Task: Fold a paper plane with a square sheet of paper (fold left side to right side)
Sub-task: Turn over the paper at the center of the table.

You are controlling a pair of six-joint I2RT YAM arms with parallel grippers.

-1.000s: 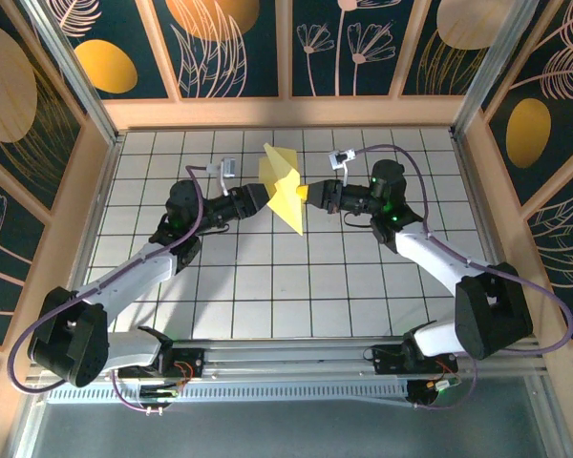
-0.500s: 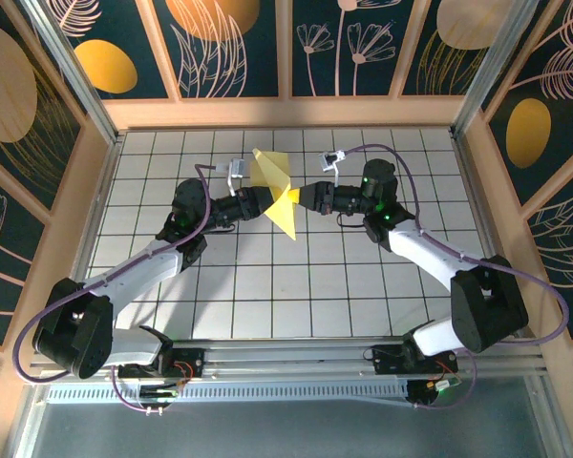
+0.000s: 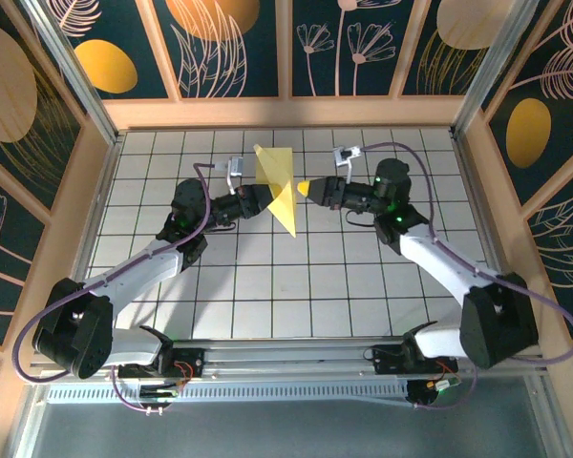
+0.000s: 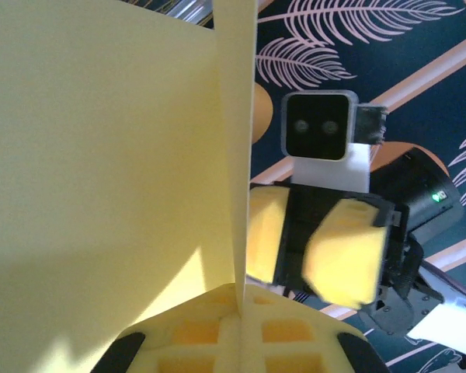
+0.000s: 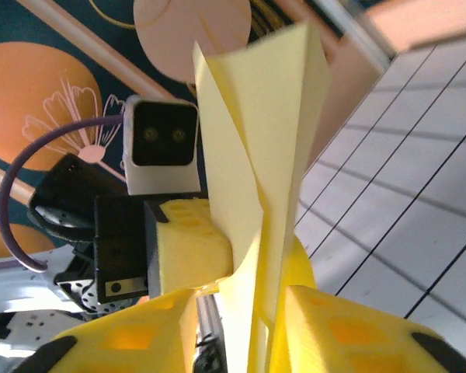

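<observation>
The left gripper (image 3: 255, 199) is clamped tight on the thin yellow paper sheet (image 3: 279, 181), its foam pads (image 5: 190, 241) pinching the creased layers together about midway along the fold and holding the whole thing up in the air above the white gridded table (image 3: 267, 286). From there the sheet stands on edge as a narrow pointed wedge. Its long axis runs from a broad end toward the far wall down to a sharp tip toward the arms' bases, so it lies crosswise to both grippers. Just to the other side sits the right gripper (image 3: 306, 188), facing the left one. Its own yellow pads (image 4: 346, 252) stand apart and it grips nothing. In the overhead view its tips sit a little clear of the paper's edge, though its wrist camera has the paper's lower edge hanging loosely in the gap between them. So the left arm alone carries the sheet, and the right is the free one, near enough to come back in from the sheet's right side for the next crease, I'd judge. Half a second ago the right gripper was pinching the paper low down and a flap splayed outward. Now it has let go and drawn back, while the left has closed and the layers lie flatter together.
</observation>
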